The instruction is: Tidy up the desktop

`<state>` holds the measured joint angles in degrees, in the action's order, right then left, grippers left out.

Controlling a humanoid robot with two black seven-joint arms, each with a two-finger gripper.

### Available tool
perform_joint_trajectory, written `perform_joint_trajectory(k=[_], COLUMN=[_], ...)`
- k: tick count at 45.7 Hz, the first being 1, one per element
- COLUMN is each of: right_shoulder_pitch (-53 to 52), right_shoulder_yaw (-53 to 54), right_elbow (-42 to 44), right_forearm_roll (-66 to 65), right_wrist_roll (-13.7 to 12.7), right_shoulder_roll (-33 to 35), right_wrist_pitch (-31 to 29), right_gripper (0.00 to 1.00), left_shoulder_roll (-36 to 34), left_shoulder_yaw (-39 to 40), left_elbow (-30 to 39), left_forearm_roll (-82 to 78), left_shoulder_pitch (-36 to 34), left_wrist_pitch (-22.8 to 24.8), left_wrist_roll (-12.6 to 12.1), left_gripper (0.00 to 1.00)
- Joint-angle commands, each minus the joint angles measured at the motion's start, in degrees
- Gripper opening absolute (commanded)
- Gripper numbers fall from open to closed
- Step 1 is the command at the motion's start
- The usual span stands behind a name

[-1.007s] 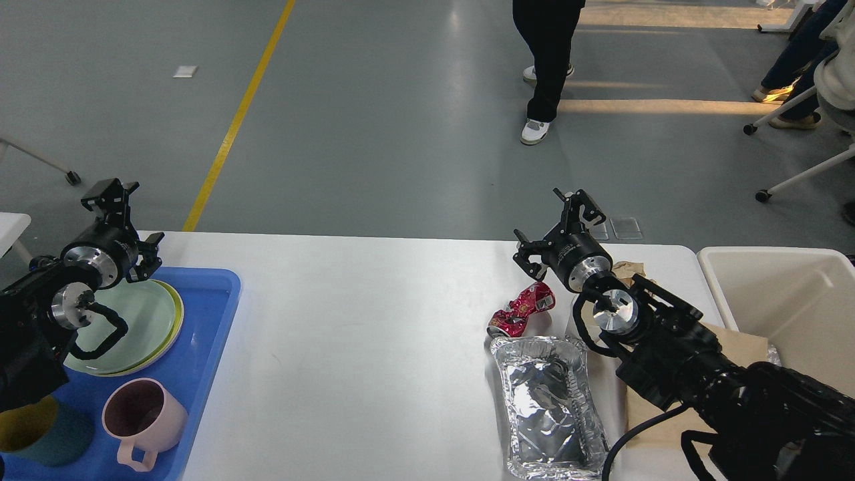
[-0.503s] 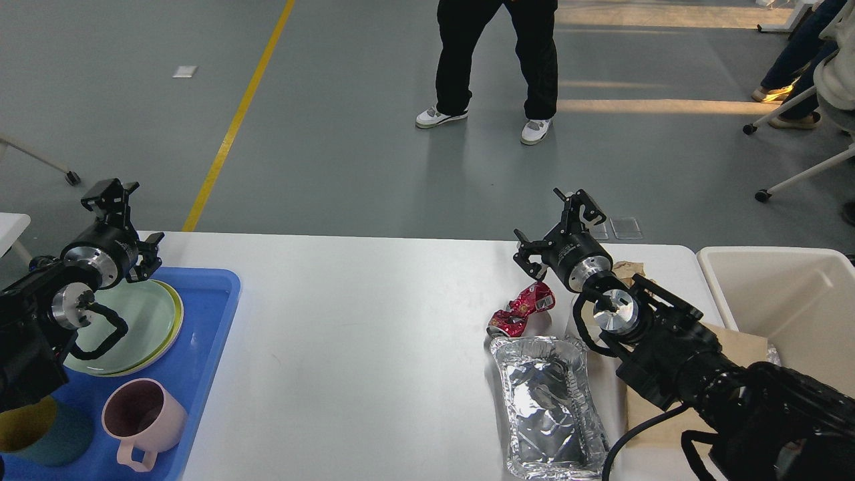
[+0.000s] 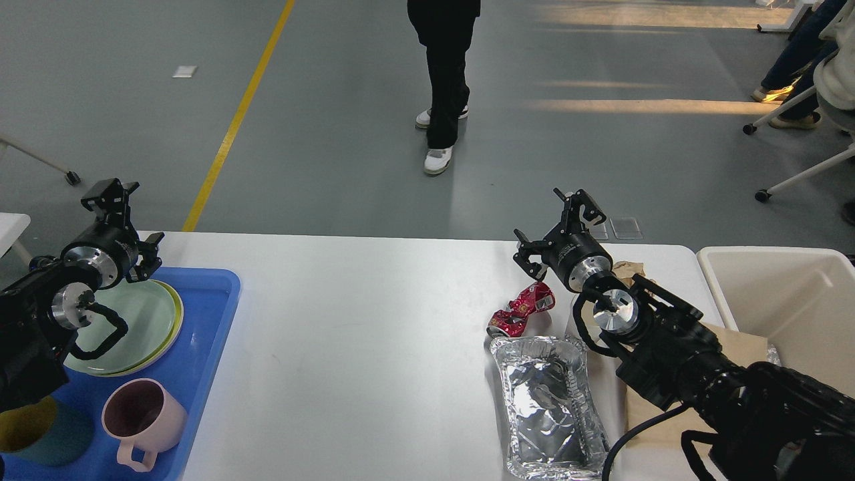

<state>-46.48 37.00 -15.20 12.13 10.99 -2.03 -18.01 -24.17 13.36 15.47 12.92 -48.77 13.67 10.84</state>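
Observation:
The desktop (image 3: 374, 321) is a wide white tabletop. At its right lie a crushed red can (image 3: 521, 308), a crumpled foil tray (image 3: 544, 407) and a flat brown paper bag (image 3: 741, 347) partly under my right arm. My right gripper (image 3: 550, 226) hangs open above the far edge, just behind the can, with nothing between its fingers. My left gripper (image 3: 132, 219) is open and empty over the far corner of the blue tray (image 3: 210, 334).
The blue tray holds stacked green plates (image 3: 143, 314), a pink mug (image 3: 140, 414) and a teal cup (image 3: 40, 434). A cream bin (image 3: 788, 300) stands at the table's right end. A crumpled brown paper (image 3: 628, 269) lies by my right wrist. A person (image 3: 444, 80) walks beyond the table.
The person behind the table has walked to the left. Both arms and the things on the table have stayed where they were.

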Motion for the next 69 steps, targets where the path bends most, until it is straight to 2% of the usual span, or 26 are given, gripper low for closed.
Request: perform_joint_trajectory(k=[1,69], right_shoulder_pitch=[0.0,0.1], right_shoulder_yaw=[0.0,0.0], right_elbow=[0.0,0.0], right_forearm_roll=[0.0,0.0], right_wrist_roll=[0.0,0.0], right_shoulder_roll=[0.0,0.0], right_wrist_pitch=[0.0,0.0], right_gripper=[1.00,1.00], left_shoulder_roll=[0.0,0.0], left_shoulder_yaw=[0.0,0.0], left_elbow=[0.0,0.0], left_forearm_roll=[0.0,0.0], left_shoulder_pitch=[0.0,0.0], left_wrist_pitch=[0.0,0.0], left_wrist_roll=[0.1,0.1], left_gripper=[0.96,0.96])
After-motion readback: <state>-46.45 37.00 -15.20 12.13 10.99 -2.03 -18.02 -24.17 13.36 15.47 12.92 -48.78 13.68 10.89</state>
